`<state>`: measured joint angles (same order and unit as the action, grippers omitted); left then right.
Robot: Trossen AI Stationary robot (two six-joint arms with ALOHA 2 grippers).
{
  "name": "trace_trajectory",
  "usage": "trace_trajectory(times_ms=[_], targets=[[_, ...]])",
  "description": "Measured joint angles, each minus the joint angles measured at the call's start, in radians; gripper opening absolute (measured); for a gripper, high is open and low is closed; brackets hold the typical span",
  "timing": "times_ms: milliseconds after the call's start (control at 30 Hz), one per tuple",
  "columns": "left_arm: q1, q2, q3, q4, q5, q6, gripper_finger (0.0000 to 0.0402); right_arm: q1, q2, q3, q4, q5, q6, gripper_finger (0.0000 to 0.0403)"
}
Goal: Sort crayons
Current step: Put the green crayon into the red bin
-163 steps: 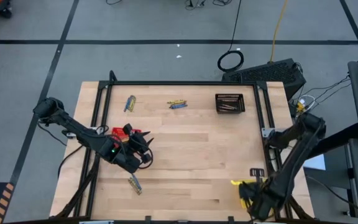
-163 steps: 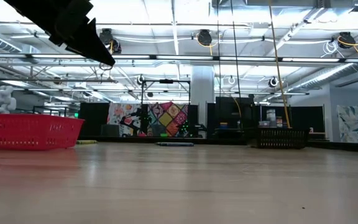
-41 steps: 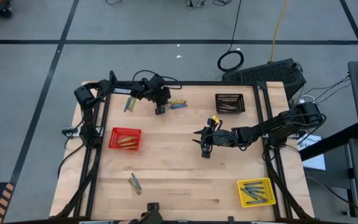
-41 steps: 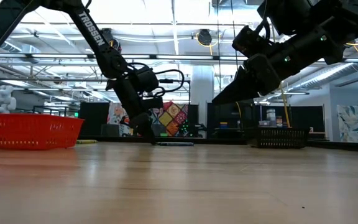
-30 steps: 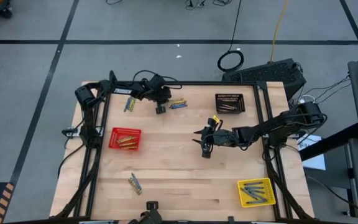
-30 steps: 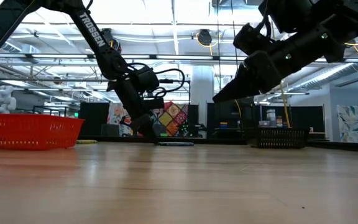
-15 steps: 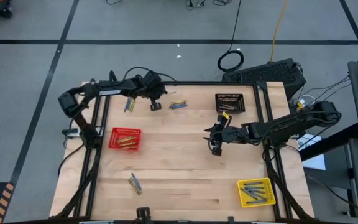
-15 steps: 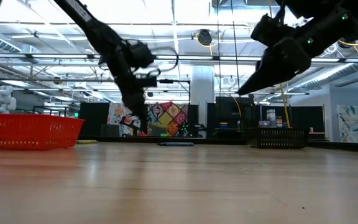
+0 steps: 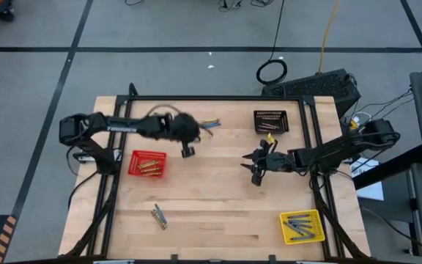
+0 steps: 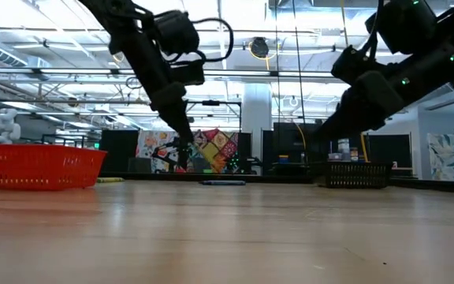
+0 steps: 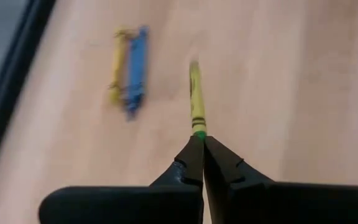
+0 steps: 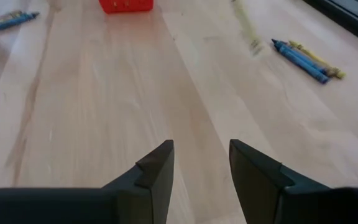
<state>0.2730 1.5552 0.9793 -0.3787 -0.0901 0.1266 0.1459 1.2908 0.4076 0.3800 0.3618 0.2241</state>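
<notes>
- Wooden table [image 9: 211, 198] before us carries a red basket [image 9: 147, 163] at left.
- Our left end effector [image 11: 199, 138], clamped on a yellow crayon [image 11: 195, 99], hangs above the table.
- Blue and yellow crayons [image 11: 129, 71] lie nearby.
- Our right end effector [image 12: 201, 155] hovers mid-table, fingers apart, empty.

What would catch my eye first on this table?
The left fingers, shut on a yellow crayon, hang over the table a little left of centre, near the red basket. The right fingers stand open and empty mid-table, with the black basket beyond and the yellow basket nearer.
</notes>
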Motion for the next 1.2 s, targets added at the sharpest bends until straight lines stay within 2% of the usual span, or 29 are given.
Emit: trace_trajectory(times_ms=[133,233,300,667,800,867,1000,1067,1200], targets=[[-0.137,0.001,-0.063,0.09,-0.107,-0.13,0.0,0.0,0.05,-0.004,0.065,0.0,-0.018,0.0139],[-0.212,0.0,-0.075,0.105,-0.206,-0.205,0.0,0.0,0.09,-0.004,0.115,-0.001,-0.037,0.0139],[-0.247,0.0,-0.075,0.111,-0.233,-0.232,0.0,0.0,0.113,-0.004,0.163,-0.001,-0.043,0.0139],[-0.301,0.0,-0.07,0.095,-0.241,-0.25,0.0,0.0,0.172,-0.004,0.284,-0.002,-0.053,0.0139],[-0.314,-0.004,-0.051,0.103,-0.239,-0.248,0.0,-0.02,0.197,0.028,0.297,-0.054,-0.094,0.0139],[-0.317,-0.004,-0.046,0.102,-0.234,-0.243,0.0,-0.041,0.238,0.056,0.29,-0.069,-0.13,0.0143],[-0.315,-0.004,-0.043,0.104,-0.234,-0.244,0.0,-0.106,0.367,0.156,0.326,-0.191,-0.166,0.0164],[-0.316,-0.004,-0.043,0.105,-0.234,-0.244,0.0,-0.134,0.457,0.219,0.37,-0.249,-0.181,0.0178],[-0.316,-0.004,-0.043,0.11,-0.233,-0.245,0.0,-0.159,0.64,0.342,0.486,-0.285,-0.238,0.0196]])
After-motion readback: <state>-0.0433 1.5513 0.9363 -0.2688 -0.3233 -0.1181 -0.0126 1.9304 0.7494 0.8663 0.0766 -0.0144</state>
